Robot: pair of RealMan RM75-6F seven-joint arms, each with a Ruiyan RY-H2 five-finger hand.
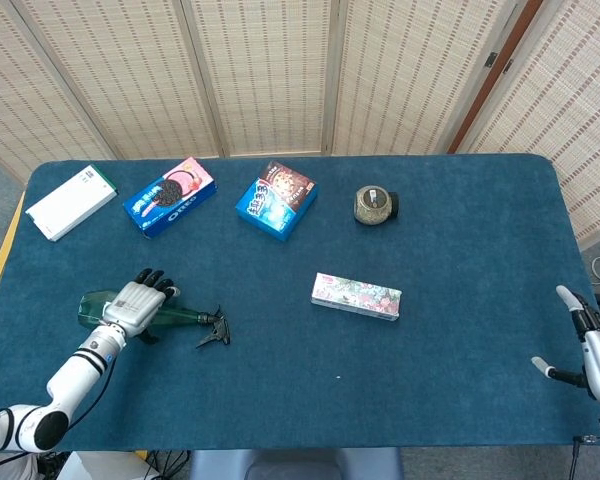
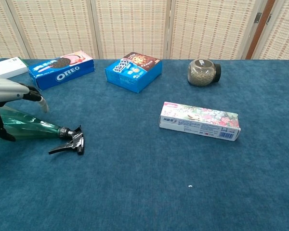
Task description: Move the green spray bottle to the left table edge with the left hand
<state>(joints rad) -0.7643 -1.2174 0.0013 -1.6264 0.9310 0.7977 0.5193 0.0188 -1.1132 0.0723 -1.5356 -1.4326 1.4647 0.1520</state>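
Spray bottle: the green spray bottle (image 1: 150,313) lies on its side on the blue bench (image 1: 440,400), in the near-left part, well short of the left edge.
Long axis: it runs roughly left to right, the body toward the left edge and the black trigger head (image 2: 70,142) pointing toward the bench middle.
Left robot hand: the left robot hand (image 1: 138,302) lies over the bottle's body with its dark fingers curled across it; in the chest view the thumb (image 2: 0,129) seems to reach down the near side, so I judge the body is gripped.
Right robot hand: the right robot hand (image 1: 592,345) hangs off the far right edge, fingers spread, holding nothing, and is far from the bottle.
Room to move: bare cloth lies between bottle and left edge; the white box (image 1: 71,202) and Oreo box (image 1: 170,196) sit further back, out of that path.
Risk: the edge is close, so an overshoot could tip the bottle off.
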